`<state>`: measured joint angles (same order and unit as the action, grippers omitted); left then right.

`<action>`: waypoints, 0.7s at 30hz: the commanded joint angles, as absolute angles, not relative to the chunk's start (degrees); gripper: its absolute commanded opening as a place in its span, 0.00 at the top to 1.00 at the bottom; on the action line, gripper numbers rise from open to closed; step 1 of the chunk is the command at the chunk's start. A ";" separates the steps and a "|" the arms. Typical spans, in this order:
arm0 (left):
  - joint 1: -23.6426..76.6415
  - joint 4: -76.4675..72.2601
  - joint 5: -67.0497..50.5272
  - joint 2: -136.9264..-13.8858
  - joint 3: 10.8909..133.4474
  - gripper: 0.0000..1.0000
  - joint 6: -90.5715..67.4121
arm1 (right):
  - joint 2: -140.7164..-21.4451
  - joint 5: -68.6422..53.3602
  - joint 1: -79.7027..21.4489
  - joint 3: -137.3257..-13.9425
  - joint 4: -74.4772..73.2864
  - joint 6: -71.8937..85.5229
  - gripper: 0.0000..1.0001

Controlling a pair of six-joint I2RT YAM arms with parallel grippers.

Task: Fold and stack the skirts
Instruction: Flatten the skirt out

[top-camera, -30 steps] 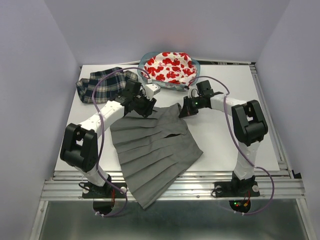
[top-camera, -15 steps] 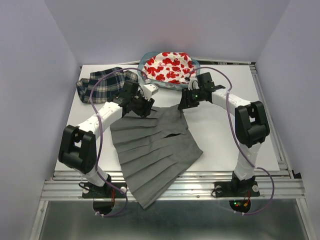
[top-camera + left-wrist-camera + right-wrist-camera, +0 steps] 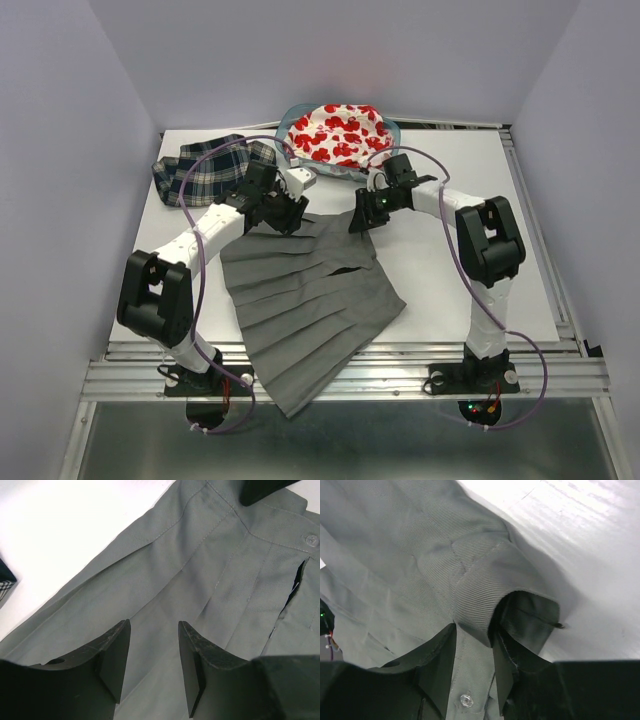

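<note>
Grey skirt (image 3: 310, 300) lies spread flat mid-frame on table (image 3: 450, 270), hem hanging over the bottom edge. Left gripper (image 3: 152, 630) at its upper-left corner, jaws spread, cloth under them, nothing pinched. Right gripper (image 3: 475, 635) at upper-right corner, closing on the humped waistband. Plaid skirt (image 3: 205, 170) upper left; red-print skirt (image 3: 335, 132) in basket (image 3: 392, 135), top centre.
</note>
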<state>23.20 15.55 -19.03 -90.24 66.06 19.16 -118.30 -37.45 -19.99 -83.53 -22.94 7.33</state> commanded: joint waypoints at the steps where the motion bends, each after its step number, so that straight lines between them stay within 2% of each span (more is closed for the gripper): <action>1: 22.59 13.89 -19.34 -88.07 65.39 0.46 19.16 | -116.99 -39.99 -20.48 -83.68 -23.82 5.98 0.60; 6: 22.50 13.54 -19.69 -87.54 65.04 0.46 18.63 | -117.68 -40.17 -20.48 -83.50 -25.05 4.66 0.61; 8: 22.50 13.36 -19.78 -87.28 64.86 0.46 18.37 | -118.56 -39.56 -20.48 -83.58 -24.96 4.13 0.65; 9: 22.50 13.36 -19.78 -87.10 64.69 0.46 18.37 | -119.09 -39.12 -20.48 -83.93 -25.13 4.04 0.68; 10: 22.50 13.36 -19.78 -86.93 64.34 0.46 18.37 | -119.18 -38.50 -20.48 -84.20 -25.57 4.04 0.79; 13: 22.50 13.71 -19.78 -86.14 63.90 0.46 18.28 | -116.65 -36.23 -20.48 -85.69 -26.63 4.92 0.99; 18: 22.59 15.82 -22.06 -80.87 60.56 0.46 17.75 | -108.30 -35.25 -20.48 -88.68 -32.16 5.28 0.99; 21: 22.59 16.78 -20.23 -79.72 58.80 0.46 19.07 | -107.57 -26.84 -20.48 -88.95 -35.67 1.59 0.99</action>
